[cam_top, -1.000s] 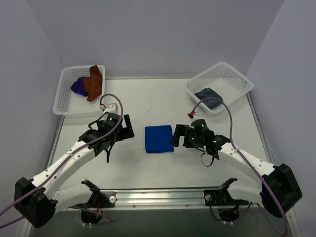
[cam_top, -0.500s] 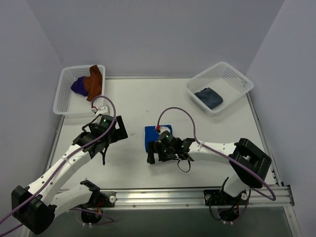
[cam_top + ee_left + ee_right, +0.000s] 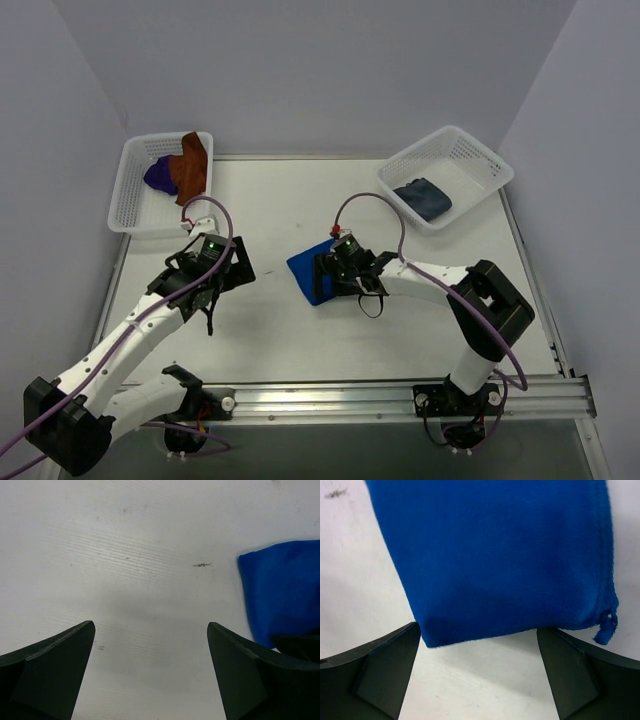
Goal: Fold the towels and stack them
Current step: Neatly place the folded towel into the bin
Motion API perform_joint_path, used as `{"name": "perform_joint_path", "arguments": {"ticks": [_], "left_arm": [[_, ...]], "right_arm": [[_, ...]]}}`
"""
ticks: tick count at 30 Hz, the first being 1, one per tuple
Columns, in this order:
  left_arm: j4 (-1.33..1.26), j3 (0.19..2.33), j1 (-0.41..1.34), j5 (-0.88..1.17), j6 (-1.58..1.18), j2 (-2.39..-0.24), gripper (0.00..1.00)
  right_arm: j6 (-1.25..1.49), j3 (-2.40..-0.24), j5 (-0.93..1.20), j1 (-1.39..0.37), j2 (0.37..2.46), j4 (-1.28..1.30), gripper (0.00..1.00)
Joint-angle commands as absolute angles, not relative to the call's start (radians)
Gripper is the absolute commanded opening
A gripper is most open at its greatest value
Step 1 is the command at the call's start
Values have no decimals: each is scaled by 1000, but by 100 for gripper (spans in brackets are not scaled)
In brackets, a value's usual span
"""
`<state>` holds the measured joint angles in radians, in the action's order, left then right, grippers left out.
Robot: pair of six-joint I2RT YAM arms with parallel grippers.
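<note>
Towels sit at different stages of a fold-and-stack job on a white table (image 3: 270, 200). One blue towel (image 3: 308, 277) lies near the middle of the table as a flat folded rectangle, turned at a slant to the table's sides. A grey towel (image 3: 422, 197) lies folded in the right basket (image 3: 480, 160) at the far right corner. A rust-brown towel (image 3: 191, 165) and a purple towel (image 3: 158, 175) lie crumpled together in the left basket (image 3: 130, 200) at the far left corner, the brown one draped over the basket's rim. Judging from this, roughly half the work is done: the blue towel looks folded but not yet stacked on the grey one, and the two crumpled towels are untouched. The right gripper (image 3: 477, 628) is low over the blue towel's right side with its fingers spread wide, holding nothing. In its wrist view the towel's hem runs between the two fingers, with a small frayed corner (image 3: 606, 630) at one end. The left gripper (image 3: 150, 625) hangs over bare table to the left of the blue towel, apart from it, fingers likewise spread and empty. Bare table surrounds the blue towel on every side, leaving open room toward both baskets. Plain walls (image 3: 60, 120) close off the left, back and right sides of the table.
</note>
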<state>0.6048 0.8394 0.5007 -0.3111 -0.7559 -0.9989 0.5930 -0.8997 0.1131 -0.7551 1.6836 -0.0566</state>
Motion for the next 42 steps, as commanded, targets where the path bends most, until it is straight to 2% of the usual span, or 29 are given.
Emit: {"name": "perform_joint_path", "arguments": {"ticks": [1, 7, 14, 17, 21, 26, 31, 34, 40, 42], "left_arm": [[630, 850, 489, -345, -773, -973, 94], [630, 851, 486, -337, -773, -974, 94], [626, 841, 482, -311, -785, -965, 94], [632, 839, 482, -307, -788, -959, 94], [638, 828, 480, -307, -798, -945, 94], [634, 818, 480, -305, -802, -939, 94], [630, 819, 479, -304, -802, -943, 94], [629, 813, 477, -302, -804, -943, 94], [617, 796, 477, -296, -810, -939, 94], [601, 790, 476, -288, -808, -940, 94]], "right_arm": [[467, -942, 109, -692, 1732, 9, 100], [328, -1047, 248, -580, 1825, -100, 100], [212, -1242, 265, -534, 1954, -48, 100], [215, -1259, 259, -534, 1951, -52, 100], [287, -1217, 145, -546, 1885, -43, 100], [451, -1137, -107, -587, 1801, -15, 100], [526, -1108, -153, -606, 1821, -18, 99], [541, -1118, -146, -618, 1851, -15, 92], [580, -1144, -213, -644, 1907, 6, 65], [595, -1157, -219, -644, 1934, 29, 60]]}}
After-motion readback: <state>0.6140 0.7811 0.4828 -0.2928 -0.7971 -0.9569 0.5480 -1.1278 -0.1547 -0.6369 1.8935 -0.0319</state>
